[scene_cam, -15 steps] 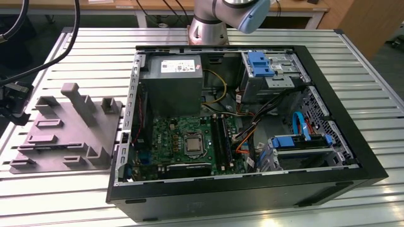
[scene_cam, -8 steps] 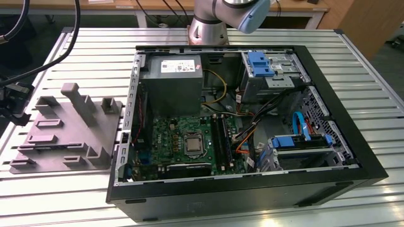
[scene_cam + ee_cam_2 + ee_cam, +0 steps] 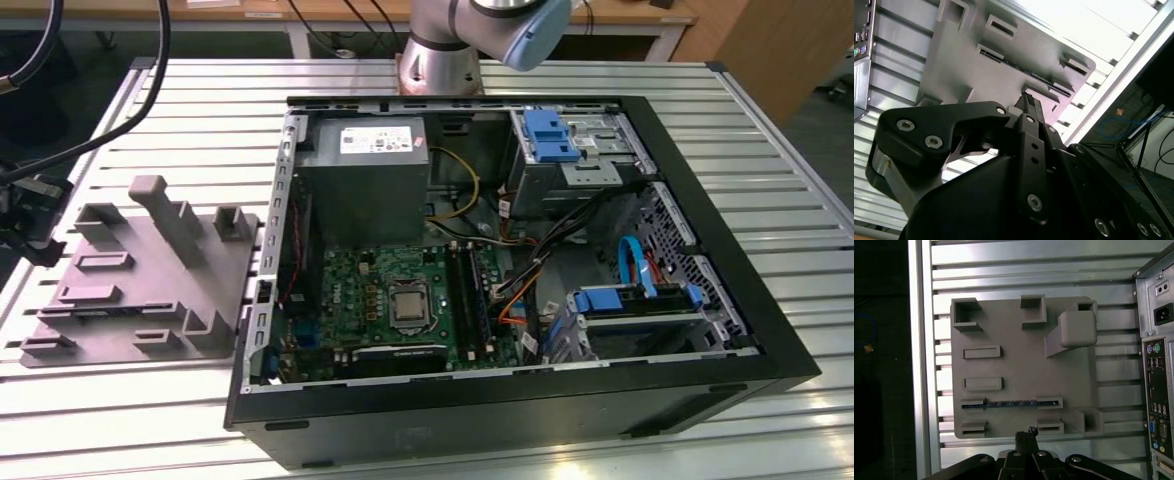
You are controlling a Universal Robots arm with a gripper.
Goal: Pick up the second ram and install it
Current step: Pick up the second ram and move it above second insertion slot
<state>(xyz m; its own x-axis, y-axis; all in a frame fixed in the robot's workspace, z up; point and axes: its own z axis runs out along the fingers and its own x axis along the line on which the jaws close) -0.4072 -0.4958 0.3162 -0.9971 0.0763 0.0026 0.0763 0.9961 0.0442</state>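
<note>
First wrist view, looking down past my gripper [image 3: 1026,434]: the two black fingers sit pressed together into one narrow tip, with nothing between them, and the second wrist view shows the same closed, empty tip [image 3: 1029,102] from the side. I hang above the grey plastic tray [image 3: 1019,360], touching nothing, with my tip over the tray edge nearest me. The second ram [image 3: 1011,403] is a long, thin, dark blue stick. It stands on edge in the tray, bridging a pair of low slotted holders, the second pair in from that near edge; the pair closer to me is empty. A tall upright post [image 3: 1074,330] rises from the inner part of the tray, well apart from the stick. In the exterior view the tray [image 3: 147,290] rests on the slatted metal tabletop [image 3: 160,400] near the edge at the exterior view's left, just beside the open computer case [image 3: 534,410], which lies on its side with the motherboard facing up. I judge the step in hand to be the approach for the pickup: the stick is not yet gripped and nothing has been lifted. Taking it would call for my fingers to part enough to straddle its thin upper edge, lined up along its middle, and for a straight descent between the two holders without knocking them.
</note>
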